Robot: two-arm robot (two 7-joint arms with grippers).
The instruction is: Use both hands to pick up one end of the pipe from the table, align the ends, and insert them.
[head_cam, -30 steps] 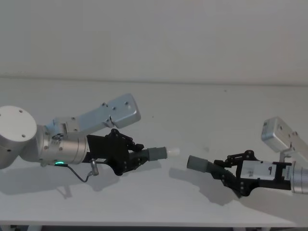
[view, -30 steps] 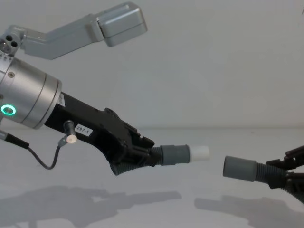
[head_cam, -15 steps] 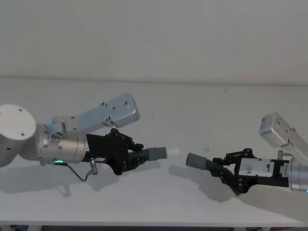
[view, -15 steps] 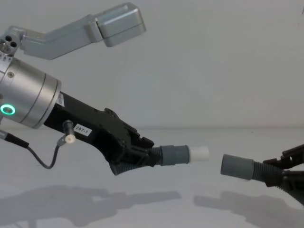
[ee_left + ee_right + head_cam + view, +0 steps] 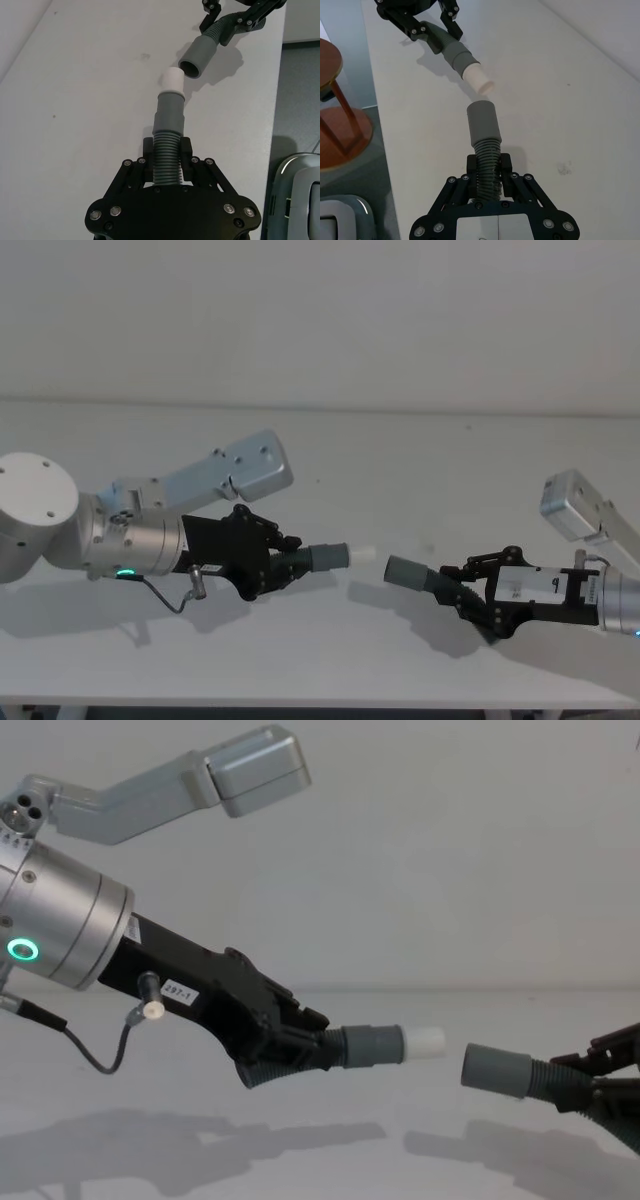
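We are seeing two dark grey pipe pieces hanging above the table (image 5: 400, 460), each with a ribbed flexible part running into a smooth round cuff. The left pipe piece (image 5: 318, 558) is ending in a narrow white tip (image 5: 424, 1041) and pointing toward the other. The right pipe piece (image 5: 420, 576) is showing an open hollow cuff (image 5: 196, 58) and tilting slightly. The two ends are facing each other, near but apart, not quite in line.

Ribbed grey pipe (image 5: 375, 1046), white tip (image 5: 425, 1041), black pincers.
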